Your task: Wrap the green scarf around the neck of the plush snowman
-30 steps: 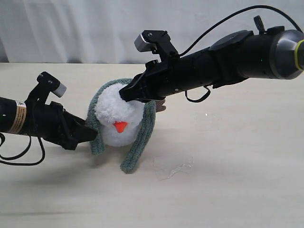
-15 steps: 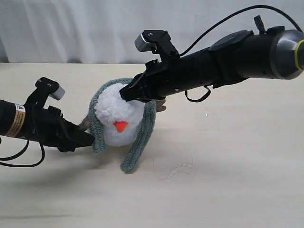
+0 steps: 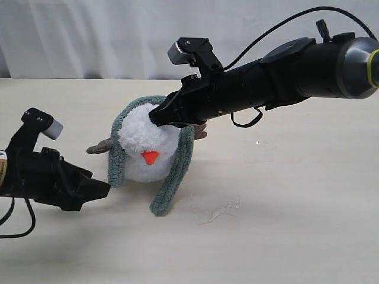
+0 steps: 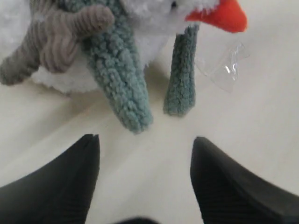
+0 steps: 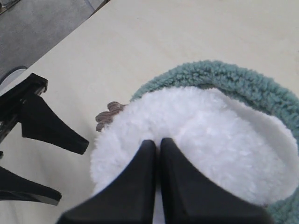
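Beige table [image 3: 296,248] bears the plush snowman [image 3: 148,142], green scarf [image 3: 176,168] draped over it; right tool [image 5: 155,143] closed on top, left tool [image 4: 145,140] part open beside it. Probably the hanging ends need crossing next.

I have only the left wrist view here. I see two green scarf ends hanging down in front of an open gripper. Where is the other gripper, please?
Observer: In the exterior view the right gripper is at the top of the plush snowman.
Operator: Is it open too?
Observer: No. The right wrist view shows its jaws shut, with the tips against the white fur. I cannot tell whether they pinch any fur.
Operator: How do the two ends join, above my picture?
Observer: The green scarf runs around behind the head. One end hangs on each side of the orange nose, and they are not crossed.
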